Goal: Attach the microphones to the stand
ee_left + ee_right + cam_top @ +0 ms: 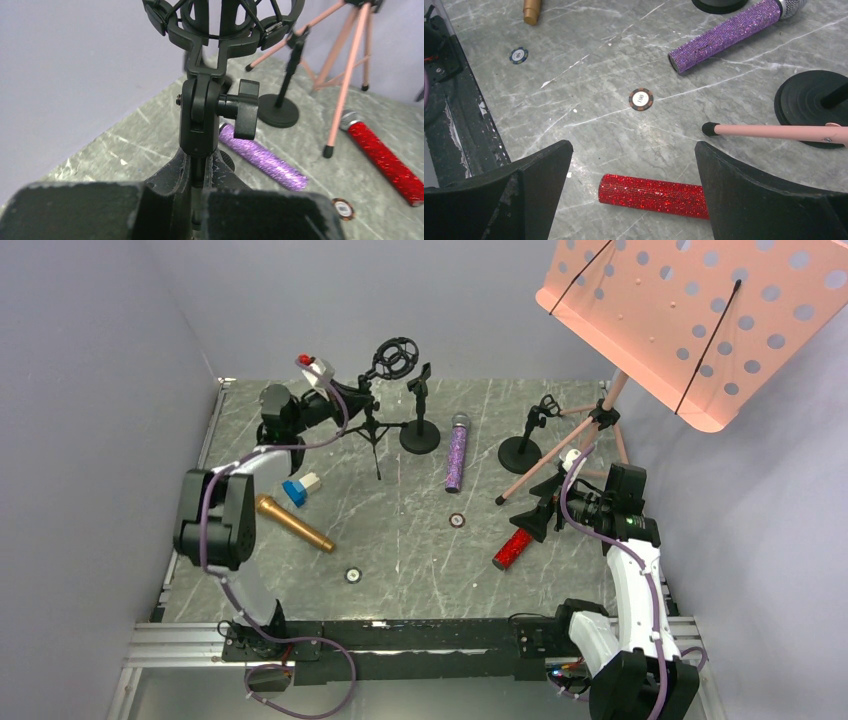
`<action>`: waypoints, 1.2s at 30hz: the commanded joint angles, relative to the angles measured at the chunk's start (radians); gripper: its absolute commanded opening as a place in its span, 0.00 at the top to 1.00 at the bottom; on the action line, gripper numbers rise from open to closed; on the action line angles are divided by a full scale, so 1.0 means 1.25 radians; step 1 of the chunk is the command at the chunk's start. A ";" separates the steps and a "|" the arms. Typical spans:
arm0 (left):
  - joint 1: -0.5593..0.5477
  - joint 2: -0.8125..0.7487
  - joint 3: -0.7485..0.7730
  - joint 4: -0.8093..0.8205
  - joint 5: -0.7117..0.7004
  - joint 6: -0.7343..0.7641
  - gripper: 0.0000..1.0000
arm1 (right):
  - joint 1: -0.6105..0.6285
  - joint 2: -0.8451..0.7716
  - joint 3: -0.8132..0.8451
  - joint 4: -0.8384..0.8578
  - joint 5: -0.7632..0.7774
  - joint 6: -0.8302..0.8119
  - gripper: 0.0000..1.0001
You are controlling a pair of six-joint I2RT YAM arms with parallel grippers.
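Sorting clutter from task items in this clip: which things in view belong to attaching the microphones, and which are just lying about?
For the job:
purple mic
red mic
gold mic
tripod stand with shock mount
round-base stands

Lying about:
pink music stand
chips
small blue-and-white item

Glittery red microphone (651, 195), matt marbled tabletop (589, 65)
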 commanded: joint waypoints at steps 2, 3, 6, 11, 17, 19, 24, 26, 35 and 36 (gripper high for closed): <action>-0.044 -0.213 -0.133 0.145 0.021 -0.047 1.00 | 0.005 -0.015 0.023 0.032 -0.003 -0.008 0.00; -0.059 -0.246 -0.166 0.148 0.015 -0.048 1.00 | 0.005 -0.016 0.022 0.032 -0.003 -0.007 0.00; -0.117 -0.342 -0.273 0.144 -0.014 -0.044 1.00 | 0.005 -0.022 0.020 0.038 -0.004 -0.003 0.00; -0.244 -0.474 -0.417 0.100 -0.104 0.019 1.00 | 0.007 -0.017 0.019 0.040 -0.011 0.002 0.00; -0.345 -0.530 -0.506 0.078 -0.179 0.092 1.00 | 0.006 -0.011 0.015 0.043 -0.006 0.004 0.00; -0.367 -0.533 -0.533 0.094 -0.203 0.104 1.00 | 0.006 -0.009 0.014 0.046 -0.003 0.006 0.00; -0.424 -0.556 -0.594 0.085 -0.287 0.147 1.00 | 0.007 -0.001 0.013 0.046 -0.002 0.006 0.00; -0.442 -0.576 -0.615 0.068 -0.318 0.167 1.00 | 0.006 0.000 0.013 0.046 -0.002 0.006 0.00; -0.461 -0.599 -0.725 0.152 -0.400 0.148 0.90 | 0.008 0.006 0.009 0.050 -0.002 0.009 0.00; -0.461 -0.594 -0.726 0.157 -0.402 0.142 0.81 | 0.008 0.008 0.009 0.050 -0.003 0.009 0.00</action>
